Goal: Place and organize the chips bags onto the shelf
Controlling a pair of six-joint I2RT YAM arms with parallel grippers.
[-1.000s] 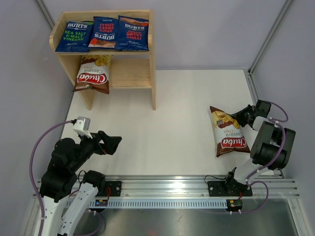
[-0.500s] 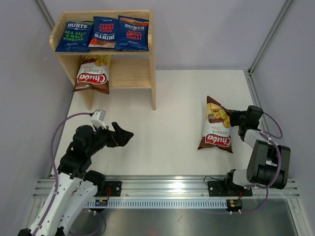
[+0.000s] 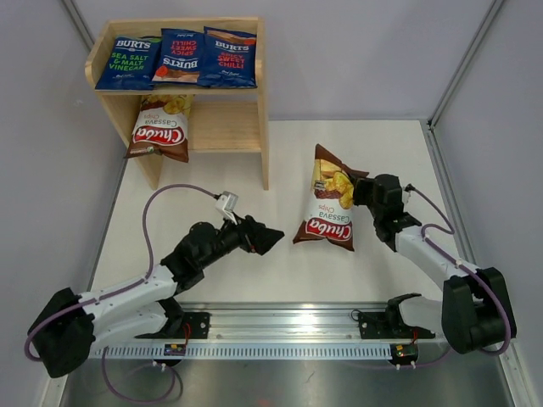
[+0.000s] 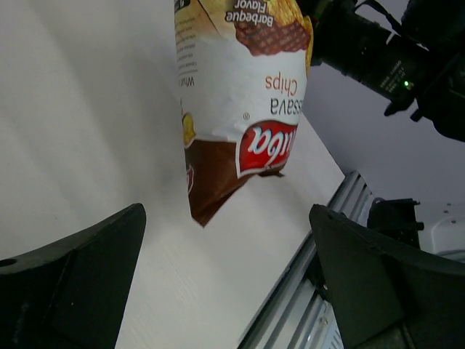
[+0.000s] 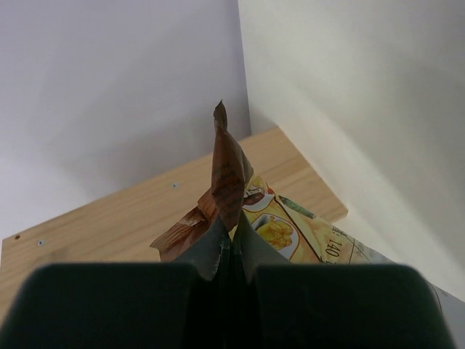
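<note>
In the lower middle of the overhead view the left jaws stand released, spread wide and holding nothing, aimed toward the held Chuba bag [image 3: 329, 203]. That bag hangs just right of centre, seemingly lifted off the worktop [image 3: 254, 191], its top seam clenched in the right jaws. Farther off, upper left, the shelf [image 3: 264, 127] carries four bags: three Burts bags [image 3: 180, 56] side by side across the top tier and a shelved Chuba bag [image 3: 161, 127] at the left of the lower tier. Four of five look placed. What remains, I judge, is setting the held bag beside its twin, where room shows.
</note>
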